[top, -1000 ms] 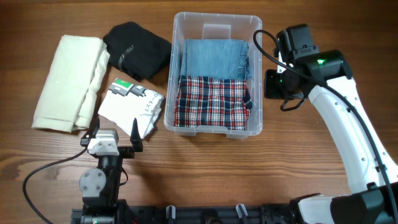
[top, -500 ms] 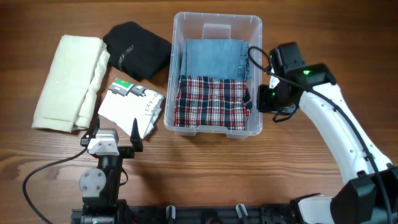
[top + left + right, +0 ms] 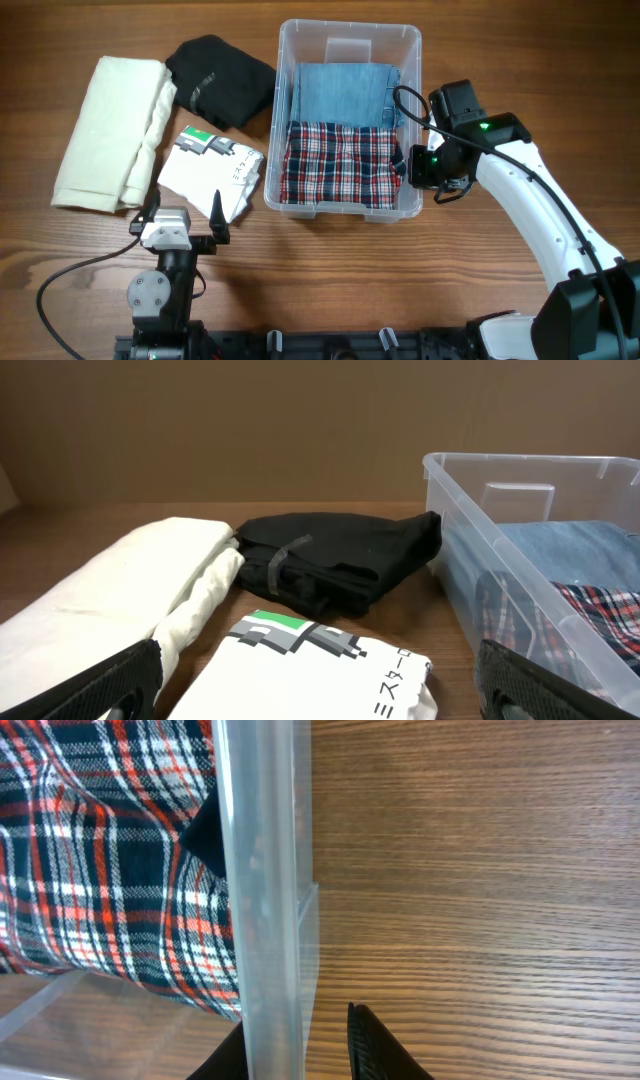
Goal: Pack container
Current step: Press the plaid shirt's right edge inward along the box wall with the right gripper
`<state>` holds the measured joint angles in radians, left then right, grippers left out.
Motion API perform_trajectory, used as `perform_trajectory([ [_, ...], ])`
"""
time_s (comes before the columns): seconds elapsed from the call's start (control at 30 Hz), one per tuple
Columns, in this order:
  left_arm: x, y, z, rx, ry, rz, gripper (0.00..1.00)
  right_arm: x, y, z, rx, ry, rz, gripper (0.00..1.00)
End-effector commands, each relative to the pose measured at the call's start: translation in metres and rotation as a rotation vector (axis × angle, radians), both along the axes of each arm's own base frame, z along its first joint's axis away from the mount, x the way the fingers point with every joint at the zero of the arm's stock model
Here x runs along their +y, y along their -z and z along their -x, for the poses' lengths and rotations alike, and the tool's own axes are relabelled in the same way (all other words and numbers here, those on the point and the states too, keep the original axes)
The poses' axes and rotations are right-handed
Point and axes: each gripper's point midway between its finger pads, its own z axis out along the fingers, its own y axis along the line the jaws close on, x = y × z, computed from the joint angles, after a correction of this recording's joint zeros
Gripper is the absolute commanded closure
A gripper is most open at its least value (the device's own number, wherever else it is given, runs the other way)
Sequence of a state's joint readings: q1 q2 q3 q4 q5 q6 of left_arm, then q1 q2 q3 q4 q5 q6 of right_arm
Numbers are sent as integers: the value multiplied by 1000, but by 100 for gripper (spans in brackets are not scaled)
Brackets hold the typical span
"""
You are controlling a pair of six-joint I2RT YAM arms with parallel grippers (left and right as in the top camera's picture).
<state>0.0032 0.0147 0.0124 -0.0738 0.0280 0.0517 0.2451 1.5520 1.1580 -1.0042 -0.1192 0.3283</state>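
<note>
The container (image 3: 350,27), a clear plastic bin, stands at the table's centre back. It holds a folded denim garment (image 3: 345,95) at the far end and a folded red plaid garment (image 3: 340,165) at the near end. My right gripper (image 3: 416,168) straddles the container's right wall (image 3: 262,900) near its front corner. One finger is inside by the plaid cloth (image 3: 110,850) and the other finger (image 3: 380,1045) is outside, with a strip of bare wood between it and the wall. My left gripper (image 3: 185,213) stands wide open and empty in front of a white printed T-shirt (image 3: 210,175).
A cream folded garment (image 3: 110,130) lies at the left, and a black folded garment (image 3: 220,80) sits behind the T-shirt beside the container. The left wrist view shows the black garment (image 3: 340,560), the T-shirt (image 3: 320,670) and the container's left wall (image 3: 500,560). Bare wood (image 3: 480,880) lies to the container's right.
My right arm has moved left and towards the table's front, from beside the container to astride its right wall. The left arm and the garments have not moved.
</note>
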Motion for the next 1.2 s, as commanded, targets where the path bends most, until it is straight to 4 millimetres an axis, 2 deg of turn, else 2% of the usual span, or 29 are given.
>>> perform_trajectory([
  [0.0, 2, 2, 0, -1, -4, -19, 0, -19, 5, -5, -23, 10, 99, 75],
  [0.2, 2, 2, 0, 0, -4, -19, 0, -12, 3, -10, -45, -21, 67, 75],
  [0.27, 2, 2, 0, 0, -4, -19, 0, 9, -1, -11, -48, -71, -48, 75],
  [0.3, 2, 2, 0, -1, -4, -19, 0, 26, -8, -12, -61, -122, -143, 75],
  [0.37, 2, 2, 0, 0, -4, -19, 0, 39, -21, -18, -91, -153, -209, 70],
  [0.47, 2, 2, 0, -1, -4, -19, 0, 31, -39, -33, -138, -130, -191, 64],
  [0.53, 2, 2, 0, -1, -4, -19, 0, 19, -51, -42, -161, -95, -171, 63],
  [0.6, 2, 2, 0, 0, -4, -19, 0, -7, -61, -53, -191, -38, -105, 57],
  [0.63, 2, 2, 0, -1, -4, -19, 0, -30, -65, -60, -210, 14, -34, 56],
  [0.67, 2, 2, 0, -1, -4, -19, 0, -48, -65, -63, -218, 54, 12, 50],
  [0.7, 2, 2, 0, 0, -4, -19, 0, -62, -65, -64, -218, 88, 44, 48],
  [0.73, 2, 2, 0, 0, -4, -19, 0, -72, -64, -62, -207, 114, 50, 49],
  [0.77, 2, 2, 0, -1, -4, -19, 0, -76, -62, -58, -187, 122, 33, 57],
  [0.8, 2, 2, 0, 0, -4, -19, 0, -77, -60, -54, -170, 111, 11, 60],
  [0.93, 2, 2, 0, -1, -4, -19, 0, -77, -57, -45, -132, 99, -4, 58],
  [1.17, 2, 2, 0, 0, -4, -19, 0, -40, -52, -33, -86, 29, -134, 57],
])
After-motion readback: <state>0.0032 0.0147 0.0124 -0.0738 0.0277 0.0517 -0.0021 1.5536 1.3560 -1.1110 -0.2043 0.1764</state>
